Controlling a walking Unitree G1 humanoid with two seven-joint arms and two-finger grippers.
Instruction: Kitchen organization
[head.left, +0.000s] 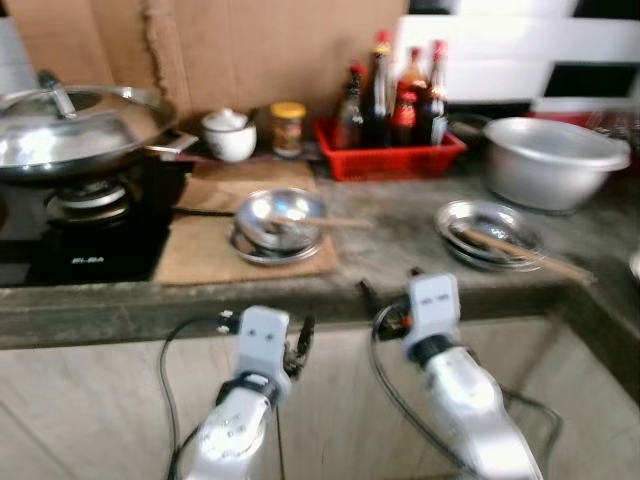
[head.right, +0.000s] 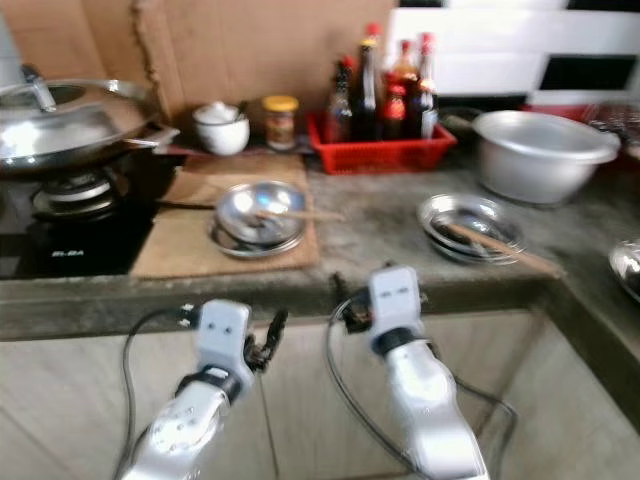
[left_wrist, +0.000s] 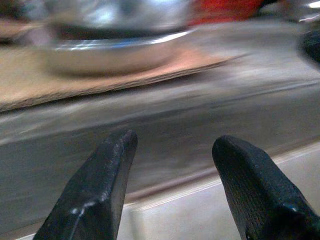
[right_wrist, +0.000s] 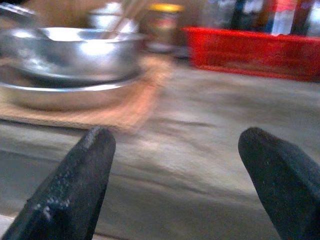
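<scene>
Two stacked steel bowls (head.left: 277, 222) with a wooden utensil across them sit on a brown cardboard mat (head.left: 205, 255) near the counter's front. A shallow steel plate (head.left: 489, 231) holding wooden chopsticks (head.left: 530, 255) lies further right. My left gripper (left_wrist: 176, 142) is open and empty, held just below the counter's front edge, facing the bowls. My right gripper (right_wrist: 177, 135) is also open and empty, at counter height, with the bowls (right_wrist: 70, 55) ahead on one side. Both arms reach up from below in the head views, with the left gripper (head.left: 300, 340) lower than the right gripper (head.left: 390, 288).
A lidded wok (head.left: 75, 125) sits on the black stove (head.left: 90, 240) at the left. Along the back stand a white lidded pot (head.left: 228, 135), a jar (head.left: 288, 127) and a red basket of sauce bottles (head.left: 390, 150). A large metal basin (head.left: 552, 160) stands at the right.
</scene>
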